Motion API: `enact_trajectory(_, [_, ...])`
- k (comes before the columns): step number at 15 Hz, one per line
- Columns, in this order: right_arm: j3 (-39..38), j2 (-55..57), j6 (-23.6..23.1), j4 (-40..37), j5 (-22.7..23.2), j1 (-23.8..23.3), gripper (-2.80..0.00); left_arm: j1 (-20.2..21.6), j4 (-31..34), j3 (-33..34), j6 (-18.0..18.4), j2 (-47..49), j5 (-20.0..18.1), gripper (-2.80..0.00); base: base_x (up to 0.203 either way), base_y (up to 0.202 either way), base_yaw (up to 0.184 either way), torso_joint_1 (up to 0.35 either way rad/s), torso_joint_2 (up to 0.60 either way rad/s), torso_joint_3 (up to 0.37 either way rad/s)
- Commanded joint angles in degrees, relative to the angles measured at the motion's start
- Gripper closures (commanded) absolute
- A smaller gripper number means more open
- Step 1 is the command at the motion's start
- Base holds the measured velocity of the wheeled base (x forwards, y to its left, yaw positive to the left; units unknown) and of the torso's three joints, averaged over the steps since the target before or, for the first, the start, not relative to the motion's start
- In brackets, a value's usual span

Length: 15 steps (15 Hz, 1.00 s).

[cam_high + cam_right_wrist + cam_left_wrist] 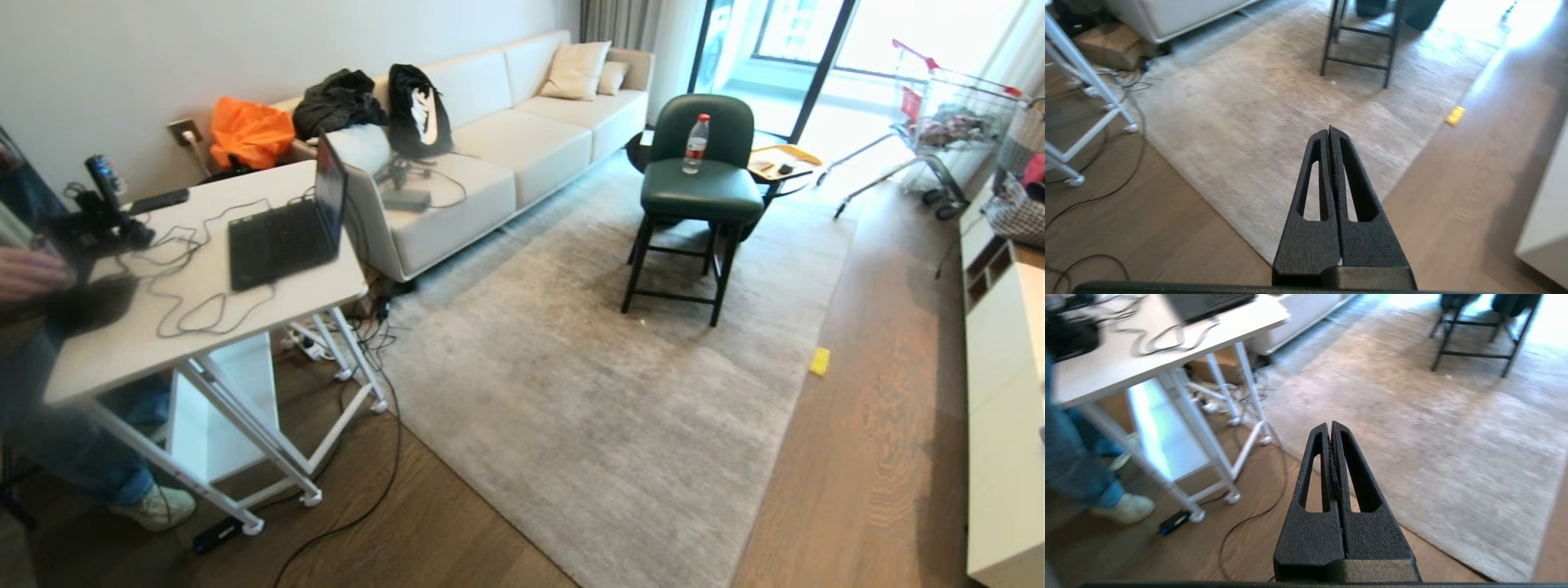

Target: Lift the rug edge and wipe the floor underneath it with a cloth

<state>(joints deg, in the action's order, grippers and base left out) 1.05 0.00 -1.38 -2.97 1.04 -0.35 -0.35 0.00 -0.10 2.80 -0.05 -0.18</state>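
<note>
The pale grey rug (604, 384) covers the middle of the room, and its rug edge (482, 490) runs diagonally over the brown wood floor (882, 425). Neither arm shows in the head view. In the left wrist view my left gripper (1329, 424) hangs shut and empty in the air above the rug edge (1437, 535) and floor (1241, 547). In the right wrist view my right gripper (1330, 130) is likewise shut and empty, above the rug's near corner, where the rug edge (1208, 200) meets the floor (1453, 204). The cloth is out of view.
A white wheeled table (163, 327) with a laptop (282, 237) stands at left, with cables (384, 457) and a person's shoe (155, 506) below. A green chair (694, 188) stands on the rug, a sofa (490, 139) behind. A small yellow block (820, 360) lies by the rug, a white cabinet (1004, 408) at right.
</note>
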Motion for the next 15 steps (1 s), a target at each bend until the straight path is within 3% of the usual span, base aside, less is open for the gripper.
enact_trajectory(1, [0.01, 0.09, -0.03, -0.01, 0.02, 0.00, 0.00, 0.00, 0.00, 0.01, 0.01, 0.05, 0.01, 0.00, 0.003, 0.011, -0.172, 0.002, 0.00, 0.002])
enact_trajectory(15, [0.01, 0.09, -0.03, -0.01, 0.02, 0.00, 0.00, 0.00, 0.00, 0.01, 0.01, 0.05, 0.01, 0.00, 0.002, 0.010, -0.174, 0.004, 0.00, 0.002])
